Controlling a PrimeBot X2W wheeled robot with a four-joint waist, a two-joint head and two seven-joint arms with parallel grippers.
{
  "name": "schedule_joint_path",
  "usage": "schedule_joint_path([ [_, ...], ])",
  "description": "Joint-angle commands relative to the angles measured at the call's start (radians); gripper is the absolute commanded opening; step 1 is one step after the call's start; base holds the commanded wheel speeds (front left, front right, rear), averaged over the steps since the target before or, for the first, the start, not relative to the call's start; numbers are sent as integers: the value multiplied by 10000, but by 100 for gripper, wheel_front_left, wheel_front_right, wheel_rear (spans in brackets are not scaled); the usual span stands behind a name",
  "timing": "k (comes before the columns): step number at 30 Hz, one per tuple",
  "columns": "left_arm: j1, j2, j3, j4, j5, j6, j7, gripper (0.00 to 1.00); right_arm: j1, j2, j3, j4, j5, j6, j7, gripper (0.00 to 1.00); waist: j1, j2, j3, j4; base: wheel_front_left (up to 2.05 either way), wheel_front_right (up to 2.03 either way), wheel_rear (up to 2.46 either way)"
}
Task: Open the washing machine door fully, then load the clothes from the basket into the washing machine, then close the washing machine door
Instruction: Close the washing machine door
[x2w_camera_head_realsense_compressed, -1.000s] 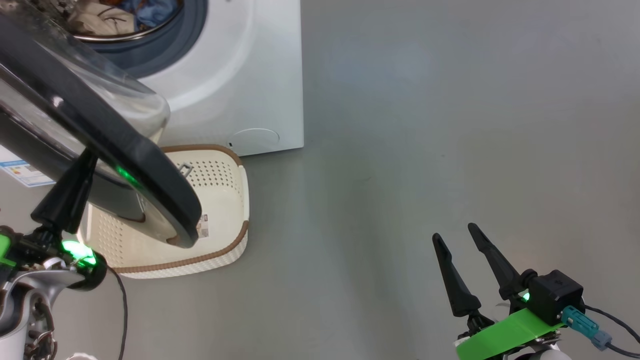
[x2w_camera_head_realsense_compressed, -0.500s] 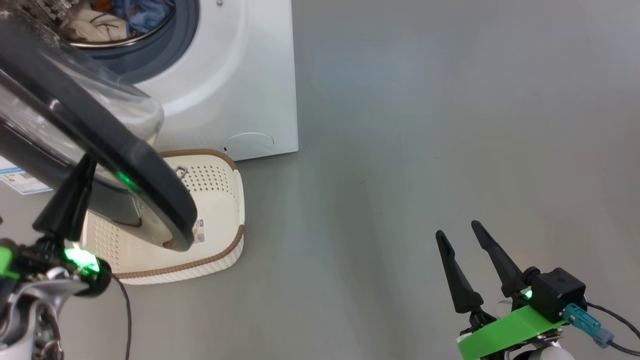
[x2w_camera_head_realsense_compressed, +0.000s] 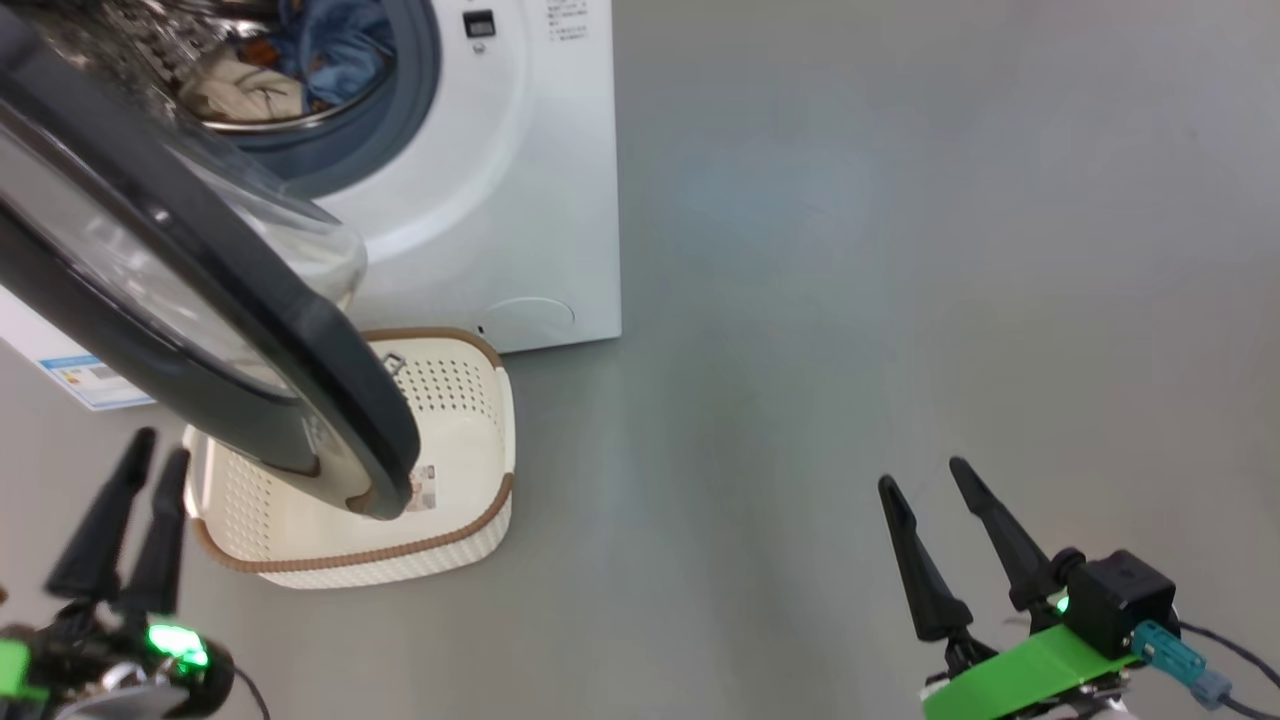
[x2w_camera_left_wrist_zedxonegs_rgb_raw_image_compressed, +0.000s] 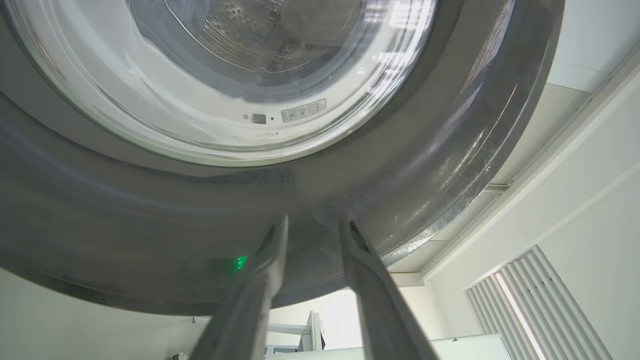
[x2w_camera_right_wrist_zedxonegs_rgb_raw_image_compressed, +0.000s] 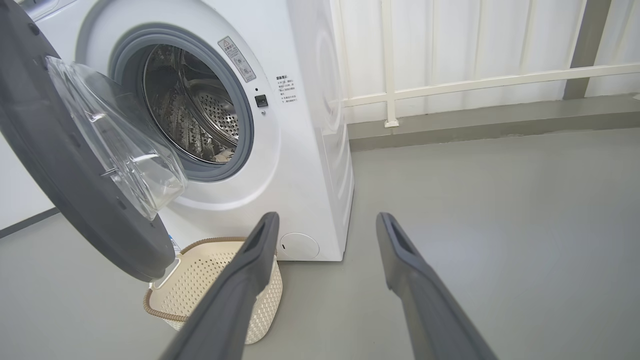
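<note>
Left gripper (x2w_camera_head_realsense_compressed: 162, 445): fingers parted by a narrow gap with nothing between them, pointing up at the glossy ring of the washing machine door (x2w_camera_head_realsense_compressed: 330, 340) and, in the head view, clear of it. Right gripper (x2w_camera_head_realsense_compressed: 922, 472): fingers spread wide, holding nothing, above the bare floor (x2w_camera_head_realsense_compressed: 900, 250), well apart from the washing machine (x2w_camera_head_realsense_compressed: 520, 200). The door stands ajar, its glass bowl facing the drum. The clothes (x2w_camera_head_realsense_compressed: 300, 50), blue and cream, lie inside the drum. The basket (x2w_camera_head_realsense_compressed: 470, 520) sits on the floor before the machine, partly under the door's lower edge.
</note>
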Motion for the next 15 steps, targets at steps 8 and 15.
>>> schedule_joint_path([
  [8,773,-302,869,-1286,838,-110,-776,100,316,32,168,-441,-49,16,142,100,0,-1,-386,321,0,0,0],
  [15,1191,-385,791,-2259,3313,-110,-2581,100,455,46,90,-552,-72,16,219,100,0,-1,-486,491,0,0,0],
])
